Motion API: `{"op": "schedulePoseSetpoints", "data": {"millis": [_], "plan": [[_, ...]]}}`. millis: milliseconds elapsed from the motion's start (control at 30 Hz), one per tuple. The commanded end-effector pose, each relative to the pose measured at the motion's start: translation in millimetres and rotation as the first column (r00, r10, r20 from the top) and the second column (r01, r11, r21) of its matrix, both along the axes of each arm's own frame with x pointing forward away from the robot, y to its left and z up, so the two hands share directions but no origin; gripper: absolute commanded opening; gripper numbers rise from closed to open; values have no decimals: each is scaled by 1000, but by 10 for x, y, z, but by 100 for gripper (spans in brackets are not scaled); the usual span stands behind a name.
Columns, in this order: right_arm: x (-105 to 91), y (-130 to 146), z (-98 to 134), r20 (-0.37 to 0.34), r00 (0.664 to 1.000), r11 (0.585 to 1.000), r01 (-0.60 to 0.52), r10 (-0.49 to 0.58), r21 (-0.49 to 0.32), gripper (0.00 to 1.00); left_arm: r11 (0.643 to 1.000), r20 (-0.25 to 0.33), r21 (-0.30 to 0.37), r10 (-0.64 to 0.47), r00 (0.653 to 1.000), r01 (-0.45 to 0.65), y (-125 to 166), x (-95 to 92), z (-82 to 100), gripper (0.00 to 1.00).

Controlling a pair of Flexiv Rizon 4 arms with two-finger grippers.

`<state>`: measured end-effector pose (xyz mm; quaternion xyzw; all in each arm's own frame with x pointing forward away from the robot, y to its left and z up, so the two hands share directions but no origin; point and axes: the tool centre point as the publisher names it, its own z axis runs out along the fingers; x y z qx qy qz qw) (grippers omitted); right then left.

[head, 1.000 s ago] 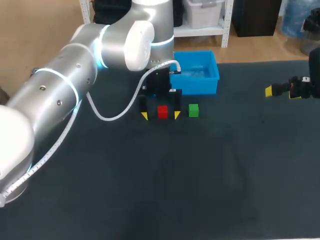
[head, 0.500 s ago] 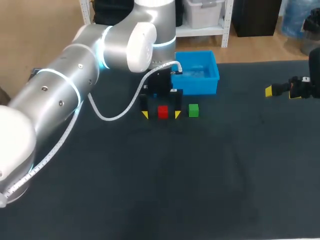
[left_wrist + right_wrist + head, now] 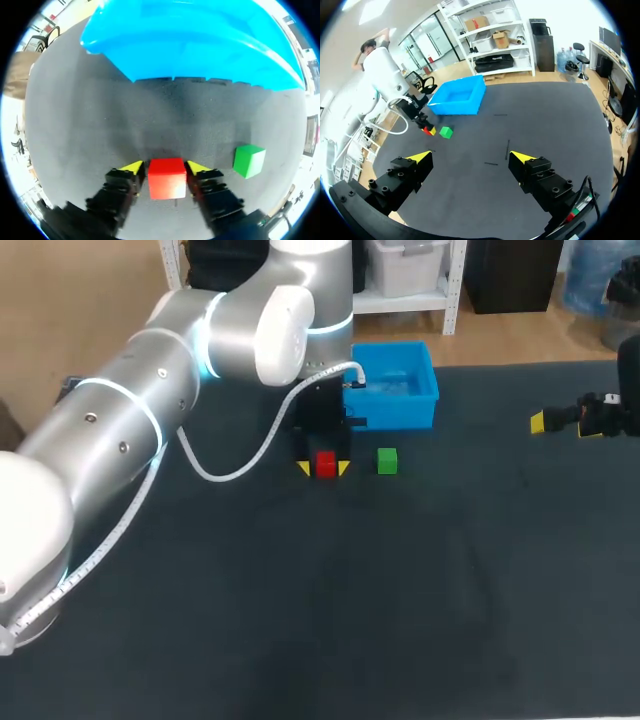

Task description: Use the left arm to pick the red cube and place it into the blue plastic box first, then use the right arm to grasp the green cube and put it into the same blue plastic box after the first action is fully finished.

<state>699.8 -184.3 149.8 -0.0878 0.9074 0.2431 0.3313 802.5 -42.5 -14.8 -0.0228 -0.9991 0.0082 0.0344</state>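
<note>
Two arms work over one dark table (image 3: 420,600); a broad stretch of bare mat lies between their grippers, and more runs from behind the left gripper back to the table's near edge. The left arm (image 3: 130,430) comes in from the left corner and reaches to the middle of the far side; a white cable (image 3: 240,465) loops down beside its wrist, on the side away from the right arm. The blue plastic box (image 3: 400,412) stands just ahead of the left gripper, a narrow strip of mat showing between its near wall and the fingertips. The right gripper (image 3: 471,156) hangs well apart from all of this, near the table's right edge; its fingers are spread wide over bare mat, the box and both cubes far ahead of it. The left gripper (image 3: 165,167) is down at the mat with a yellow tip close to each side of the red cube (image 3: 167,178), still closing on the cube, which sits low between the fingers. The green cube (image 3: 248,160) rests on the mat just beside that gripper, on the side toward the right arm; a small gap separates it from the nearer finger, and it stands apart from the box wall.
</note>
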Motion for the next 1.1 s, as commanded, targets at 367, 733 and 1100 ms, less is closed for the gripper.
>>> {"op": "schedulePoseSetpoints", "data": {"millis": [367,733,1100], "plan": [[3,-2,-1,-1,1000,1000,-1,1,0,100,1000,-196,28,0,981,6,1,19,-29,0],[3,-2,-1,-1,1000,1000,-1,1,0,100,999,-183,30,-10,983,15,39,-27,110,0],[3,-2,-1,-1,1000,1000,-1,1,0,100,998,-147,42,-30,989,36,38,9,317,0]]}}
